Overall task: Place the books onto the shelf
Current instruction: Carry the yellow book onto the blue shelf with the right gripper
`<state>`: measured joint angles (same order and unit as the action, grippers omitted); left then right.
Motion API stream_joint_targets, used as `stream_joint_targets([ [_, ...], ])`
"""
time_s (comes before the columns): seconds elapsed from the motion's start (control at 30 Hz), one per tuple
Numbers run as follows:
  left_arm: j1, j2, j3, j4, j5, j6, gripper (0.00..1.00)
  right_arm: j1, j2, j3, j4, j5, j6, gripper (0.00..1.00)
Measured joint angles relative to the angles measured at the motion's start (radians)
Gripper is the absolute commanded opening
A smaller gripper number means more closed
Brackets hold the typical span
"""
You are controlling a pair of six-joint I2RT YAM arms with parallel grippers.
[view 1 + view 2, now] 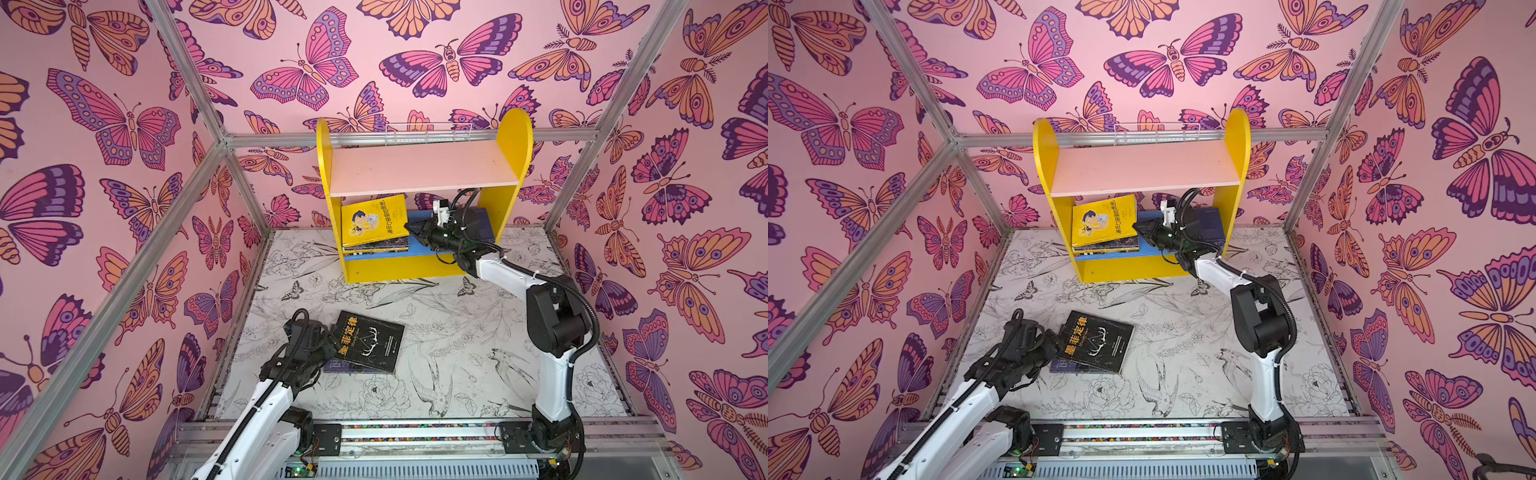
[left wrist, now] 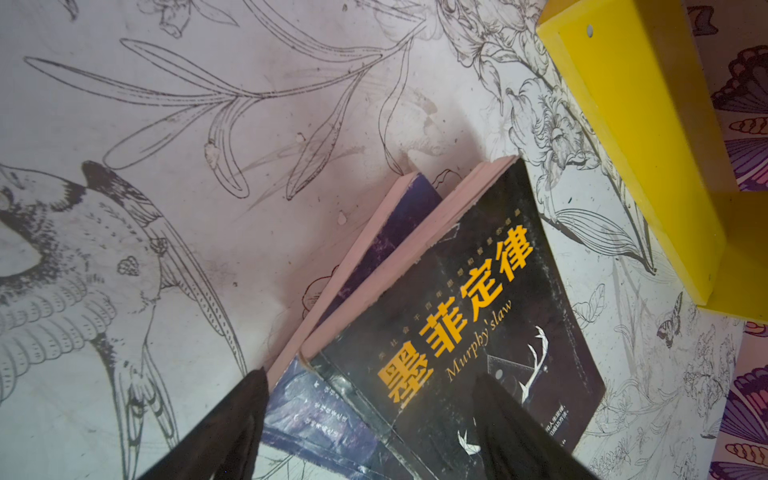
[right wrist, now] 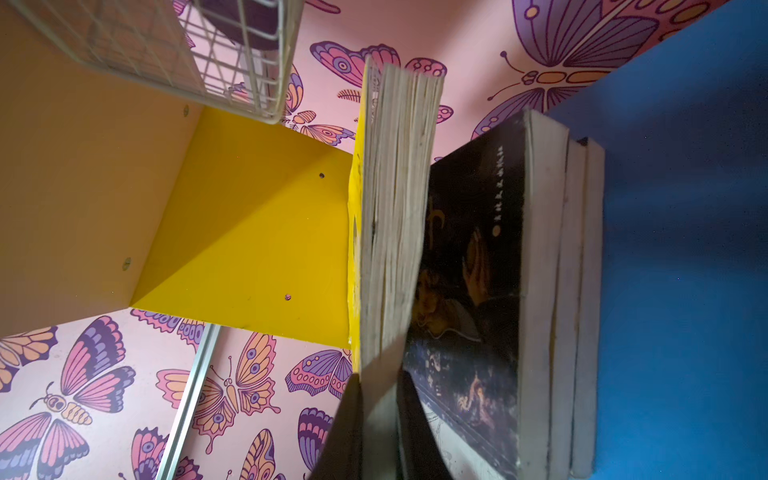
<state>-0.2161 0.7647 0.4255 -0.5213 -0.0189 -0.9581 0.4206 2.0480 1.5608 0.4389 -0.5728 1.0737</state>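
Yellow paperback (image 3: pixel 395 208), probably light, floppy: right hand (image 3: pixel 378 386) pinches its page edge; left hand (image 2: pixel 370 376) spread wide over black book (image 2: pixel 478 291).

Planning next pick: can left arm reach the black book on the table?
Probably yes: left gripper open at the black book, nothing on top; right gripper holds yellow book at the shelf.

Bookshelf: I count one (image 1: pixel 513 137).
Shelf boards: two, the pink upper board (image 1: pixel 424 166) and the blue lower board (image 1: pixel 399 254).
Books on the table (image 1: pixel 457 332): two, a black Murphy's-law paperback (image 1: pixel 370 343) over a navy paperback (image 1: pixel 334 366).
Books stacked on the lower board: four, a yellow cartoon paperback (image 1: pixel 374 220) plus three paperbacks (image 3: pixel 540 291) beneath.
Robot arms: I see two, the left arm (image 1: pixel 266 399) and the right arm (image 1: pixel 557 361).
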Motion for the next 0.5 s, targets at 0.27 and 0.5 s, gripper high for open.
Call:
stream_joint_targets([
  [0.27, 0.0, -0.005, -0.008, 0.0, 0.0, 0.0, 0.8, 0.001, 0.025, 0.01, -0.025, -0.011, 0.008, 0.0],
  [0.5, 0.0, 0.009, -0.008, 0.0, 0.0, 0.007, 0.8, 0.001, 0.03, 0.053, -0.126, -0.009, -0.02, 0.04],
])
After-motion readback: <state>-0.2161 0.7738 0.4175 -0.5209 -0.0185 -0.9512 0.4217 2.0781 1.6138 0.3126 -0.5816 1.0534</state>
